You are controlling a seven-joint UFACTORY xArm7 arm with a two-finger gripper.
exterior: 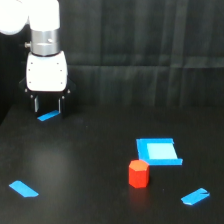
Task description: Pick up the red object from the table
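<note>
The red object (138, 173) is a small red-orange faceted block standing on the black table (85, 165), toward the exterior view's lower right. It stands just in front of the front left corner of a flat blue square piece (157, 151). My gripper (48, 105) hangs at the upper left, far from the block, fingers pointing down just above the table. Its two fingers stand apart, open, with nothing between them. A small blue strip (48, 116) lies just below the fingertips.
Another blue strip (23, 189) lies at the lower left, and one more (194, 196) at the lower right. A dark curtain hangs behind the table.
</note>
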